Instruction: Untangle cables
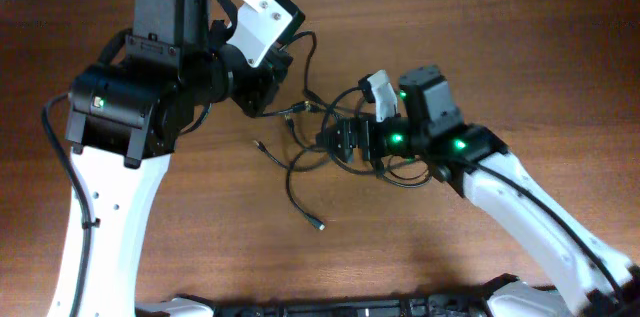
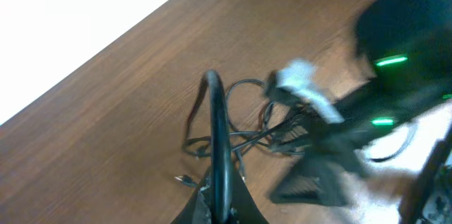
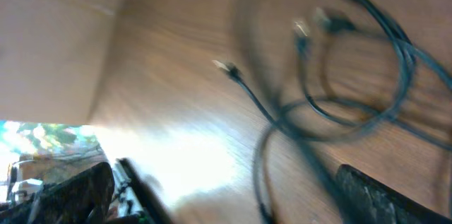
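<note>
The cables (image 1: 305,142) are thin black cords in a loose tangle at the table's middle, with plug ends lying free at the left (image 1: 262,144) and at the front (image 1: 320,225). My left gripper (image 1: 272,105) is at the tangle's upper left. In the left wrist view it (image 2: 219,206) is shut on a black cord (image 2: 215,132) that rises from the jaws toward the tangle (image 2: 261,136). My right gripper (image 1: 342,142) is at the tangle's right side among the loops. In the blurred right wrist view two fingers show, and the cords (image 3: 339,104) loop ahead, not gripped.
The wooden table (image 1: 200,247) ends at a pale wall along the far side (image 2: 70,26). The right arm with green lights (image 2: 388,61) fills the right of the left wrist view. Dark equipment (image 1: 350,307) lies along the table's front edge.
</note>
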Controlling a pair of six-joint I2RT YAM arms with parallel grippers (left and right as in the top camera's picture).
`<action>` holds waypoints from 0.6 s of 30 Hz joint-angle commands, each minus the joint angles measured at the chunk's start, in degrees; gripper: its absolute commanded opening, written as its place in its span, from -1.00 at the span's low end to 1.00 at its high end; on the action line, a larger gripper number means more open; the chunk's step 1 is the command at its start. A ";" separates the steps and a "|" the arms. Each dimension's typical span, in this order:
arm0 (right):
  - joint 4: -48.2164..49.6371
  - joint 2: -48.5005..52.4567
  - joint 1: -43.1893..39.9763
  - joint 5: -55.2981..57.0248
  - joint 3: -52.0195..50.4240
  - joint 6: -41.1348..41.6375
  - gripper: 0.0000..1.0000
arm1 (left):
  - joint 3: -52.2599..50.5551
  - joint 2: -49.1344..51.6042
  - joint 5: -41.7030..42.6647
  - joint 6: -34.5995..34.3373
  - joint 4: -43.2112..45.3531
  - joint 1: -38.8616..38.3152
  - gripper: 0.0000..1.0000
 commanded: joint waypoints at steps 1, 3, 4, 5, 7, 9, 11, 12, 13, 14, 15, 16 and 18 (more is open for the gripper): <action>-8.02 -11.69 -0.02 6.12 0.26 -11.30 0.95 | 0.48 -1.14 0.94 0.85 0.24 0.35 -1.00; -9.64 -13.73 -0.02 23.15 0.24 -11.39 0.97 | 0.48 -1.11 6.40 0.87 0.24 0.33 -1.00; -9.84 -12.79 -0.02 23.96 0.26 -11.34 0.97 | 0.48 -1.11 6.32 0.87 0.24 0.35 -1.00; -10.80 -11.76 -0.02 22.67 0.24 -11.37 0.97 | 0.48 -1.11 6.27 0.87 -0.26 0.35 -1.00; -10.60 -11.72 -0.02 25.77 0.26 -11.34 0.97 | 0.48 -1.11 5.44 0.85 -1.49 0.35 -1.00; -5.88 -11.54 -0.07 37.92 0.26 -5.40 0.99 | 0.48 -1.11 5.46 0.85 -3.08 0.35 -1.00; 1.84 -10.58 -0.07 39.54 0.26 -1.03 0.67 | 0.48 -1.11 5.49 0.85 -6.62 0.33 -1.00; 8.22 -9.01 -0.07 39.52 0.26 3.45 0.32 | 0.48 -1.11 5.51 0.85 -8.68 0.33 -1.00; 9.88 -8.09 -0.07 39.52 0.26 5.75 -0.04 | 0.48 -1.11 6.16 0.85 -10.60 0.33 -1.00; 11.15 -6.97 -0.07 39.50 0.26 7.93 -0.68 | 0.46 -1.11 6.34 0.85 -11.96 0.33 -1.00; 11.15 -6.49 -0.07 38.97 0.26 11.23 -0.92 | 0.35 -1.11 6.34 0.85 -12.24 0.33 -1.00; 11.23 -6.51 -0.02 36.65 0.26 12.31 -0.92 | -0.07 -1.03 6.32 0.85 -11.91 0.33 -1.00; 12.68 -6.69 -0.02 26.95 0.26 12.24 -0.92 | -3.02 -0.11 6.34 0.85 -9.77 0.33 -1.00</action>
